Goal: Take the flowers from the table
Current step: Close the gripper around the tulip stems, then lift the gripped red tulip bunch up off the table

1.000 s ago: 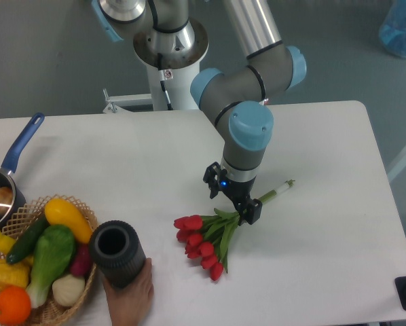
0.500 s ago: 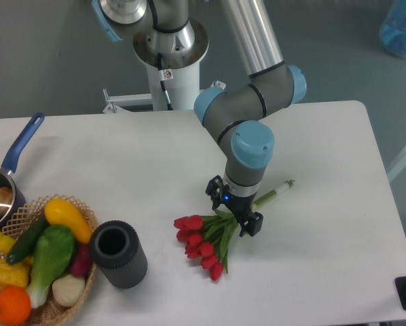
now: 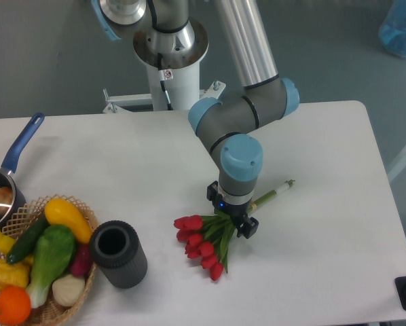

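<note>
Lower and a touch to the left now, the gripper [image 3: 233, 219] has come down over the flowers [image 3: 210, 238] since half a second ago, its wrist turned so the fingers sit closer in under the blue-capped joint. From this view the wrist hides most of the fingers; only dark tips show either side of the leaves, so I cannot tell whether they stand apart or have closed on anything. The flowers lie flat on the table [image 3: 325, 170], red buds fanned toward the lower left of the gripper and the pale stem [image 3: 274, 193] running out to its upper right — they look unmoved across the frames. For a good grasp, my judgement is that the fingers should straddle the bunch where leaves meet stems, just where the gripper hangs, descend until they nearly touch the table, then close gently across the stem line rather than along it; pinching the buds would likely let them slip or crush. A straight lift should follow. Further from the gripper, to its lower left, stands the black cylinder [image 3: 119, 253], and beyond it the basket [image 3: 87, 288] of toy vegetables and the blue-handled pan [image 3: 9, 170]. A hand that gripped the cylinder a second ago is gone.
</note>
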Robot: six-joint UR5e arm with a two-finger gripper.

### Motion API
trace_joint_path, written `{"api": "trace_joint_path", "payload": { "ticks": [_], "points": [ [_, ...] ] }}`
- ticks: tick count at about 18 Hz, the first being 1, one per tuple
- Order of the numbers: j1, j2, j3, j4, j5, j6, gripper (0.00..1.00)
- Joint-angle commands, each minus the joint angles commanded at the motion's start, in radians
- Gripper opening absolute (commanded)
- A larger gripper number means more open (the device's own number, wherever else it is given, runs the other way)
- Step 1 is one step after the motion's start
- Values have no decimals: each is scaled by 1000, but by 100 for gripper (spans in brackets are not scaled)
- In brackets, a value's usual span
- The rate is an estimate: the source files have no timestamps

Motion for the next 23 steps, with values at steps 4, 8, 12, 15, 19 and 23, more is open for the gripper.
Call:
{"api": "trace_joint_path", "payload": {
  "ticks": [4,8,12,15,19,23],
  "points": [
    [2,17,6,-3,-32,-75,0],
    [0,20,26,2,-43,-130,0],
    [9,80,31,2,-35,-143,0],
    [51,138,67,-34,-34,-146,0],
    [52,152,138,-144,-34,-161,0],
    [51,189,186,-163,-41,-150,0]
  ]
}}
